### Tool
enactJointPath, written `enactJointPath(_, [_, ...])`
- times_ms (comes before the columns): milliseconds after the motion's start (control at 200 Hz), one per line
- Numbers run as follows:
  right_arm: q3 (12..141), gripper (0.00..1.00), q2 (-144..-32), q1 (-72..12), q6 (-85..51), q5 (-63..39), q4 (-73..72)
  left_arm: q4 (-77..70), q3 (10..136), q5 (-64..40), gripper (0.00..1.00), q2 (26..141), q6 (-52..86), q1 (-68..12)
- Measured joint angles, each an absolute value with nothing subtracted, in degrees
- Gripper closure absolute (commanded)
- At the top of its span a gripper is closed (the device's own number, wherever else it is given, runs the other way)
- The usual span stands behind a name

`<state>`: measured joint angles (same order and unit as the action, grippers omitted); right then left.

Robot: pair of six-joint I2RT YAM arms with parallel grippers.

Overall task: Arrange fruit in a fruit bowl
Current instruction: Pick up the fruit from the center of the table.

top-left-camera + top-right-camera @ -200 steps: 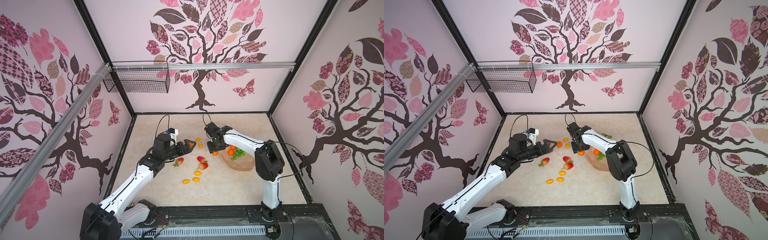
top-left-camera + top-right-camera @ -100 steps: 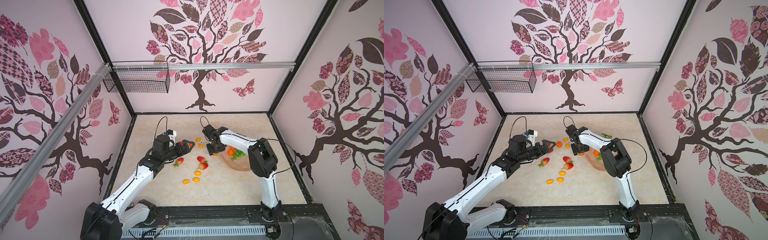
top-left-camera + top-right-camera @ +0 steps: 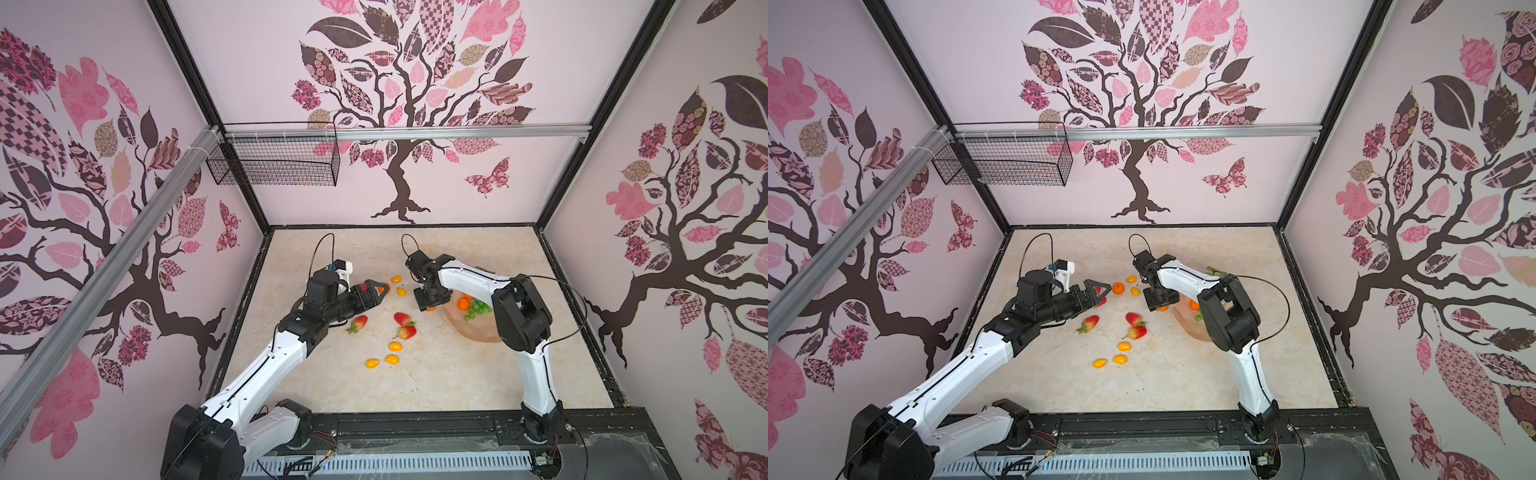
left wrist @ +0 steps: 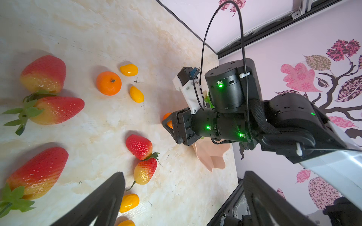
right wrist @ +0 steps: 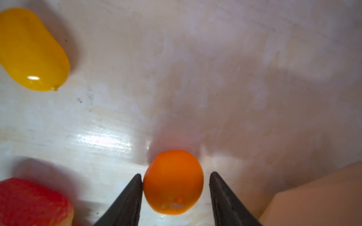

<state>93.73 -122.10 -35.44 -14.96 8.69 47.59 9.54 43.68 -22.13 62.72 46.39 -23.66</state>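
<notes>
Right gripper jaws apart, has dropped astride the tangerine | bowl just beside | ready to pinch

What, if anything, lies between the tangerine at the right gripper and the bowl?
Nothing visible blocks it. The tangerine sits between the fingers of the right gripper. Only one finger and bare table separate it from the bowl.

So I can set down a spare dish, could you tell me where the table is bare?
The widest bare patch of table lies between the three yellow ovals and the front rail. The far strip along the back wall is free too. From the strawberries to the fruit bowl it is crowded.
</notes>
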Motion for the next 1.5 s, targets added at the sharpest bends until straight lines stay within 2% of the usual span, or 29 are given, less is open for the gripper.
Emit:
enactJointPath(1225, [93.7, 0.54, -122.5, -35.1, -15.2, 7.4, 45.8, 10.8, 43.4, -21.1, 0.02, 62.7, 46.0, -23.6])
enactJointPath(1500, [91.5, 0.54, -117.2, -35.1, -15.4, 6.7, 44.6, 10.6, 43.4, -22.3, 0.02, 63.2, 44.8, -23.7])
